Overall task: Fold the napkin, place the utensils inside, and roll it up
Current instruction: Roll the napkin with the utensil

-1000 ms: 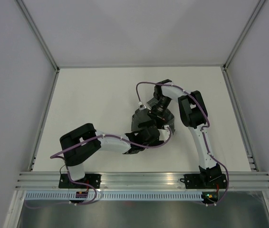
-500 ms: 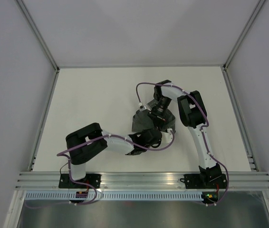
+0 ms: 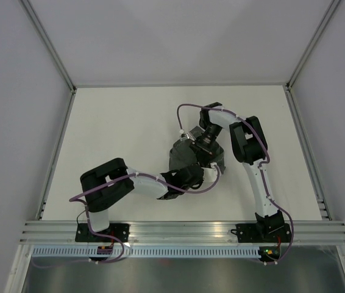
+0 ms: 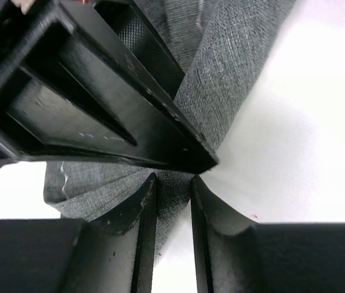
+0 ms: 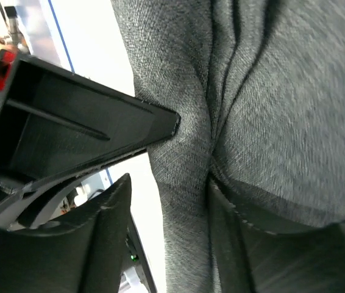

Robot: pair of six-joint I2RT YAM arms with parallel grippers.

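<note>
1. White counter (image 3: 117,134), pale walls around.
2. Left gripper (image 4: 174,183) is clamped on a fold of the napkin (image 4: 233,79), which lies bunched mid-frame.
3. Right beside it, the right gripper (image 5: 169,183) stands open, loosely straddling cloth.
4. Folding looks unfinished; the next move likely calls for spreading the cloth flat.

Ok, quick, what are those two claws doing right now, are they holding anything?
Left gripper: closed, pinching a fold of the napkin.
Right gripper: open; a napkin fold lies between its fingers, but it is not clamped.
</note>
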